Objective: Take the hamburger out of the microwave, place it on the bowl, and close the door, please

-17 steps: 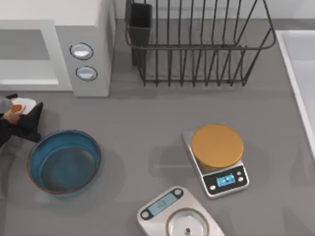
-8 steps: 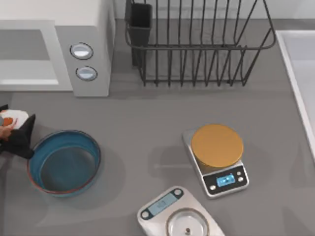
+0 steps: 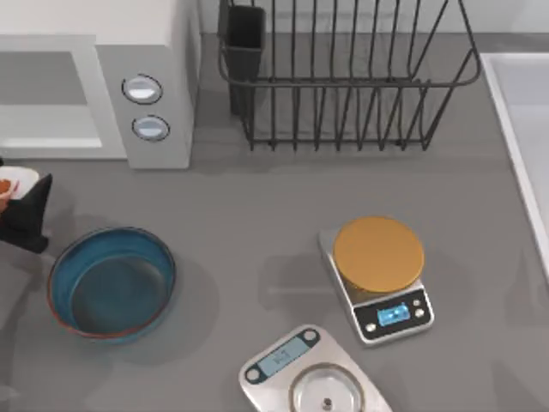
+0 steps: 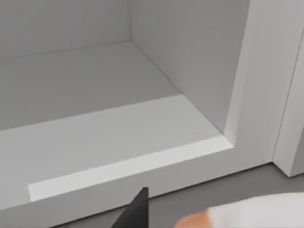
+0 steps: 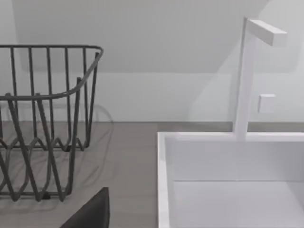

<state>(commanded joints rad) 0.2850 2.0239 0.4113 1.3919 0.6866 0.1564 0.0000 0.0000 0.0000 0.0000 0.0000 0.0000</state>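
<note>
left gripper (image 3: 19,202) sits at the far left edge of the table in the top view, just in front of the microwave (image 3: 129,77) and a little beyond the bowl (image 3: 111,283), toward the microwave. its dark fingers are clamped on the hamburger (image 3: 10,184), whose pale bun and orange patch poke out at the frame edge; the left wrist view shows the same bun (image 4: 251,211) low down, with a black fingertip (image 4: 135,213) beside it and the bare white microwave cavity (image 4: 95,128) behind. so the hamburger looks to be out of the cavity and held in the air, near the bowl but not over it. much of the gripper is cut off by the frame, so how firmly the bun is seated between the fingers is hard to judge

right gripper is parked off toward the sink (image 5: 228,180) on the table's right side, and whether its fingers are open i cannot tell

risks from here: the bowl lies to the right of and nearer than the held bun, so a release at this spot would drop it on the grey table (image 3: 257,215) rather than inside the rim. carrying it across too low could knock the bowl's reddish rim and shove the bowl aside. a soft, rounded bun may also slip or tilt in a narrow pinch during the swing. the door is out of frame on the left, so closing it later means reaching back past the bowl without brushing it
</note>
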